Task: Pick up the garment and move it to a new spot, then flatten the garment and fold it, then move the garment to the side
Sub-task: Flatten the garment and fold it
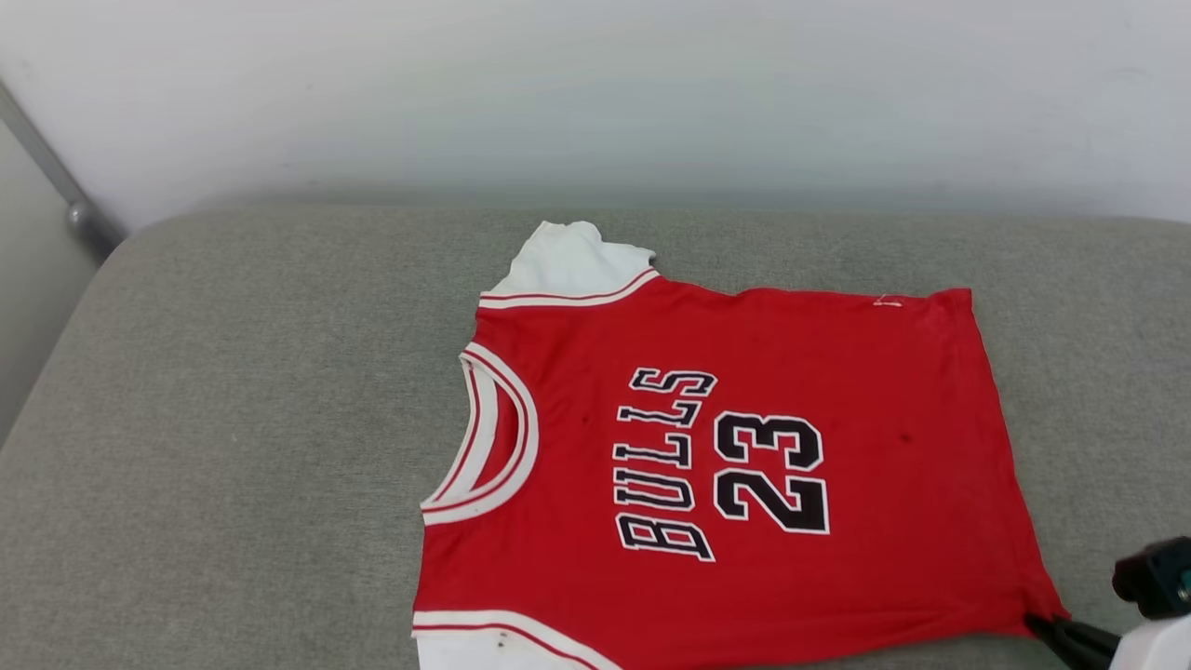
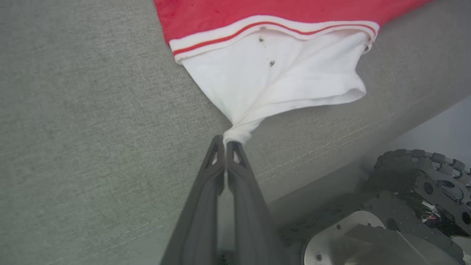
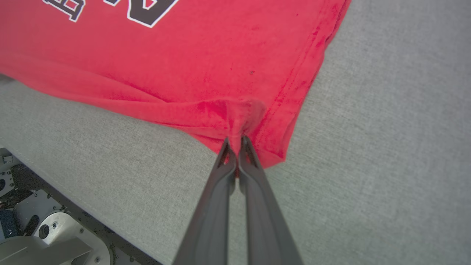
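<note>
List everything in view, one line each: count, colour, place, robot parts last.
Red basketball T-shirt, white sleeves, black BULLS 23 lettering: one, red, spread front-up on cushion.
Grey fabric cushion: one, grey, under the T-shirt.
Plain wall: one, white, behind cushion.
Metal pole: one, grey, far left by wall.
Left gripper: one, dark, shut on T-shirt's white sleeve.
Right gripper: one, dark, shut on T-shirt's red hem corner.
Wheeled base: one, black and silver, below cushion's edge.

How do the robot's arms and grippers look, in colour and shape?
The left gripper and the right gripper each have two long dark grey fingers, narrowing to thin tips, with triangular cut-outs near the ends. The right forearm is white, with a black block above it.
</note>
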{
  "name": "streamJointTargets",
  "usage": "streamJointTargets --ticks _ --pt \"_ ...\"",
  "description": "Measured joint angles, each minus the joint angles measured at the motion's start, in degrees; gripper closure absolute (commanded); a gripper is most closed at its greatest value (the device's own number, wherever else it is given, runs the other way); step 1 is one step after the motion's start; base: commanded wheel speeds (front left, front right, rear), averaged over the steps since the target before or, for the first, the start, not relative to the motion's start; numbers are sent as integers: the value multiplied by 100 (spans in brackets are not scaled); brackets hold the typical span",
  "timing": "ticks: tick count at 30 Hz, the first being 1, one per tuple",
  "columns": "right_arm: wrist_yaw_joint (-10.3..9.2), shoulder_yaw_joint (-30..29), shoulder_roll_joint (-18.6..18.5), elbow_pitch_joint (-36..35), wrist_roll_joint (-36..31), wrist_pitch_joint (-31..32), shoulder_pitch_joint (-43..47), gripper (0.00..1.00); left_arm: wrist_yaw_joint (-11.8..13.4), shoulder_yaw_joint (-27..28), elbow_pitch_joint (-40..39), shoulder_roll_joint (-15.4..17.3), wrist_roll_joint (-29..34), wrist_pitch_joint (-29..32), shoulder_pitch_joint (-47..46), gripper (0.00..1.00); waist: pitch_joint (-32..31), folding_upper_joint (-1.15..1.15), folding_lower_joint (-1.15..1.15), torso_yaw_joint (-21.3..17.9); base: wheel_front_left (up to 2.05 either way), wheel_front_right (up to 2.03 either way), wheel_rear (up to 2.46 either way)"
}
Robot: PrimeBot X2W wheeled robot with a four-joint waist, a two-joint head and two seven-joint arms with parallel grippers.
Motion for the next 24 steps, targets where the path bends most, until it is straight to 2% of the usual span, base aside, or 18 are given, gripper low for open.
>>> streamJointTargets --ticks 3,8,17,24 --pt "0 -454 99 -223 -133 289 536 100 64 -44 -205 107 -69 141 86 100 -55 0 0 87 0 0 0" --pt "0 -806 296 -436 -309 470 792 100 78 -58 -237 87 -58 188 55 100 -8 0 1 85 0 0 0" --pt "0 -1250 646 -793 -553 599 723 100 -114 96 -86 52 372 154 -837 100 149 0 2 16 0 0 0" --pt "0 -1471 788 -921 -615 606 311 100 -303 234 -53 12 727 308 -1789 100 332 0 2 -104 0 0 0"
